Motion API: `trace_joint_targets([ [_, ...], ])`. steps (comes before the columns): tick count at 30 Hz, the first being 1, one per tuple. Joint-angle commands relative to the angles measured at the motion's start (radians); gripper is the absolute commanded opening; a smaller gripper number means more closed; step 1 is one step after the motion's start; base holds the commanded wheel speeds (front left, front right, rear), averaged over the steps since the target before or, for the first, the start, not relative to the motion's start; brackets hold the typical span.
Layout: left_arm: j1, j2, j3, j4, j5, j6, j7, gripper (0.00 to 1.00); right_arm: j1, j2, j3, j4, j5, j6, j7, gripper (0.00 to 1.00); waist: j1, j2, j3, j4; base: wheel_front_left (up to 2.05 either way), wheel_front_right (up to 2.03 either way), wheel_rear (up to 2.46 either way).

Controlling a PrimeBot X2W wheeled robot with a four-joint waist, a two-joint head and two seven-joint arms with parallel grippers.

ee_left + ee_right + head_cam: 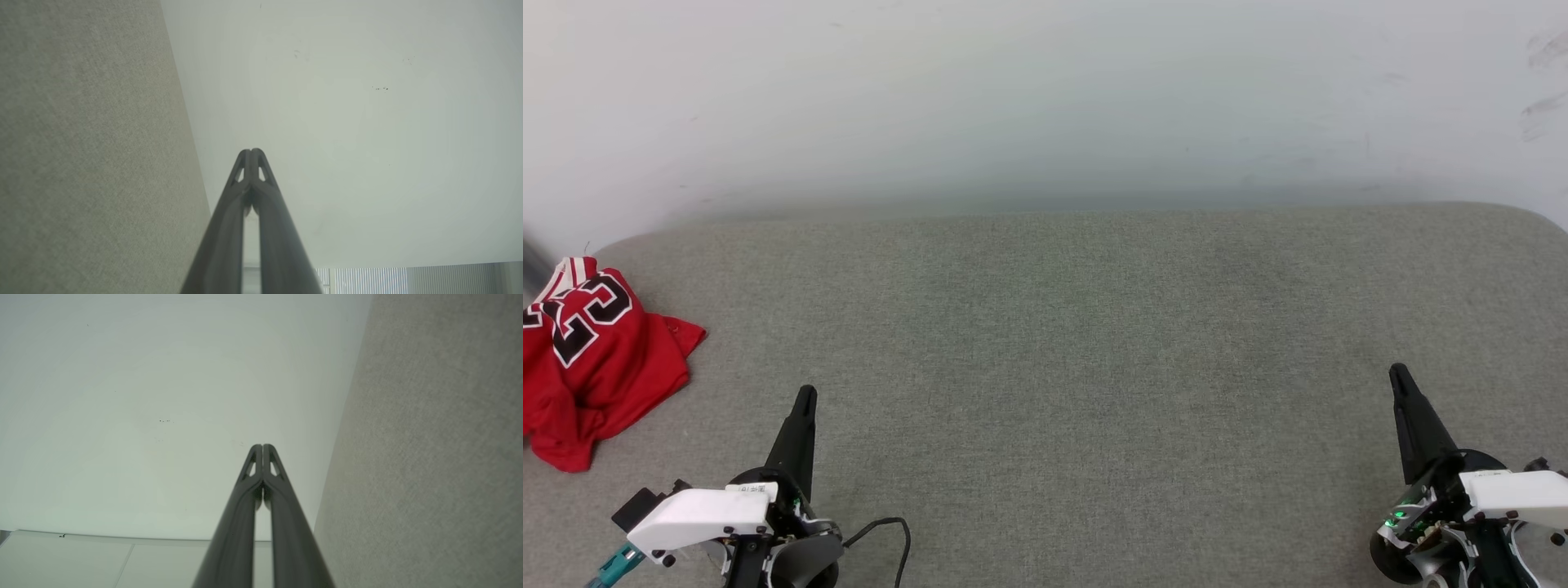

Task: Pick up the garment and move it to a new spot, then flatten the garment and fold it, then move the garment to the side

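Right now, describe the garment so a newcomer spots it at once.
Start from the wide grey fabric surface below the white wall. At its far left edge, left of the left pincer, lies the garment in a crumpled heap. It is the only red thing there, printed with a black, white-edged number.

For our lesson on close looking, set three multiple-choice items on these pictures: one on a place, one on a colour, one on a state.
1. Where on the grey surface does the shirt lie? A) far left edge B) middle C) far right
2. What colour is most of the shirt? A) blue B) red C) green
3. How do the left pincer and right pincer stand? A) both open B) both shut, empty C) one holding the shirt
Answers: 1 A, it lies crumpled at the head view's left edge; 2 B, red cloth with a black 23; 3 B, each closed tight, apart from the shirt.
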Motion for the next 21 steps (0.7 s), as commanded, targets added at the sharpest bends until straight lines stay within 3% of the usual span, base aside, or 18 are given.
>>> trace_joint_targets([
  [1, -0.009, -0.001, 0.004, 0.001, 0.003, -0.003, 0.005, 0.00, -0.010, 0.003, 0.000, 0.001, -0.005, 0.000, 0.001, 0.00, 0.0000, -0.0001, 0.000, 0.000, 0.00, 0.00, 0.00],
  [11, -0.009, -0.001, 0.003, 0.001, 0.003, -0.003, 0.004, 0.00, -0.010, 0.003, 0.000, 0.001, -0.005, 0.000, 0.000, 0.00, 0.0000, -0.0001, 0.000, 0.000, 0.00, 0.00, 0.00],
  [12, 0.000, 0.000, 0.000, 0.000, 0.000, 0.000, 0.001, 1.00, 0.000, 0.000, 0.000, 0.000, 0.000, 0.000, 0.000, 1.00, 0.0000, -0.0001, 0.000, 0.000, 0.00, 0.00, 0.00],
  [21, 0.038, -0.004, -0.016, 0.016, 0.024, 0.001, -0.029, 1.00, 0.037, 0.001, 0.021, 0.014, -0.009, 0.000, -0.030, 1.00, 0.0000, -0.0001, 0.001, -0.001, 0.00, 0.00, 0.00],
])
